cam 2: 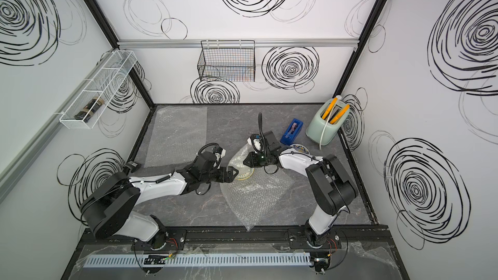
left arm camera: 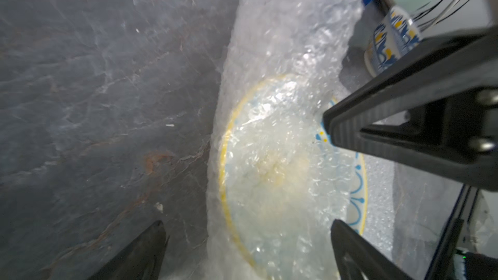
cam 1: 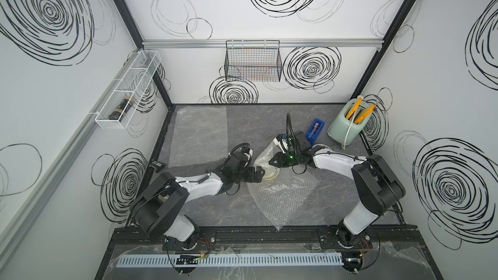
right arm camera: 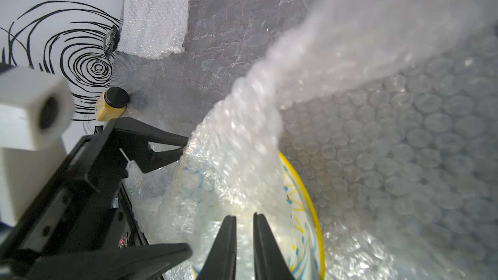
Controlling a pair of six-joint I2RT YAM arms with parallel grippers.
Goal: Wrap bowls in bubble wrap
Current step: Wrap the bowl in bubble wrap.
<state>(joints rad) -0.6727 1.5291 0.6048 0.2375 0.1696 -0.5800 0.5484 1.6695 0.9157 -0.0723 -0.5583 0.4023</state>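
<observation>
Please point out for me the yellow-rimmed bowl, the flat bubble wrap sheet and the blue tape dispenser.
yellow-rimmed bowl point(right arm camera: 301, 206): right wrist view, uncovered inner wall.
flat bubble wrap sheet point(cam 1: 199, 136): a top view, its middle.
blue tape dispenser point(cam 1: 315, 129): a top view, its upper face.

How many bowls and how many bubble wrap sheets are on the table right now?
Bowls: 2, the yellow-rimmed bowl and the blue-patterned bowl.
Bubble wrap sheets: 2, the flat sheet and the folded sheet.
Total: 4
</observation>
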